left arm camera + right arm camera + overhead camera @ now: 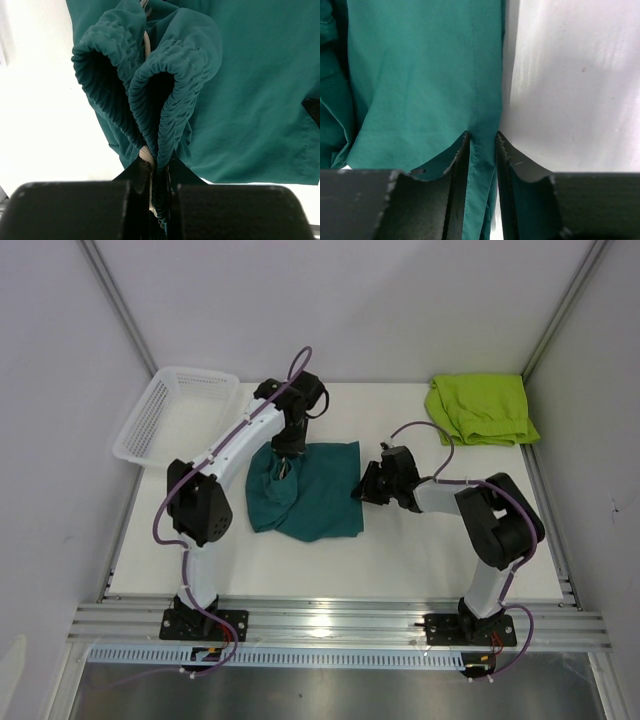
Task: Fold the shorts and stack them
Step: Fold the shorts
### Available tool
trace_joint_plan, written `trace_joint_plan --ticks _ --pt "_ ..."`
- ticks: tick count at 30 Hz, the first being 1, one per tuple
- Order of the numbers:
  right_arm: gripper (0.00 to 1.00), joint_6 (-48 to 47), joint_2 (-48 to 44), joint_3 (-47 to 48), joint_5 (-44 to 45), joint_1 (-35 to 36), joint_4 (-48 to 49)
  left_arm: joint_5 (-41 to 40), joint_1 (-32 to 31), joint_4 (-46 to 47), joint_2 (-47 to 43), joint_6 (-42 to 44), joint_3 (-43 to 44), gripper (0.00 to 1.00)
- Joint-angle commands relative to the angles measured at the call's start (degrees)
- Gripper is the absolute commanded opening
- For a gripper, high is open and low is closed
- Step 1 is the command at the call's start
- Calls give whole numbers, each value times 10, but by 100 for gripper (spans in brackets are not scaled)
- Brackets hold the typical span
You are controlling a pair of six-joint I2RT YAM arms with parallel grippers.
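Note:
The dark teal shorts (315,492) lie crumpled in the middle of the table. My left gripper (287,456) is shut on their bunched elastic waistband (165,85) and holds it up, with the white drawstring (146,155) caught between the jaws. My right gripper (362,486) is closing on the hem at the right edge of the teal shorts (420,75); the hem runs between the jaws. The lime green shorts (480,408) lie folded at the back right corner, away from both grippers.
A white plastic mesh basket (172,412) stands tilted at the back left corner of the white table (400,560). Metal rails run along the table's near edge and sides. Grey walls close in the left, right and back.

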Motion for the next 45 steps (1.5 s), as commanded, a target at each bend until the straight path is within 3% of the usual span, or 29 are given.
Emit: trace_joint_plan --ticks 1,7,15,23,30,33,37,38,39,40,45 --pt "29 -2 11 19 1 9 14 -5 -10 -9 3 -6 33 0" --pt "27 2 17 22 2 16 17 14 -12 -5 3 -10 37 3" --pt "27 1 17 22 10 19 14 119 -14 63 -8 -14 14 7" --pt "27 -4 17 23 12 19 9 46 -17 -10 4 -12 81 7" --pt "27 -2 19 27 11 20 10 74 -22 -1 -7 -5 74 10" --pt "27 -3 18 28 13 21 9 101 -22 17 -3 1 44 18" --pt "27 -4 16 29 16 20 4 160 -22 63 -5 14 16 49" --pt "27 -3 15 30 17 20 3 215 -23 78 -8 19 8 61" --pt "27 -4 14 30 17 20 2 230 -22 104 -10 21 -5 90" --pt "27 -4 13 29 17 18 3 242 -22 108 -11 22 -9 99" --pt "28 -5 10 27 17 14 -1 336 -22 172 -28 25 -40 98"
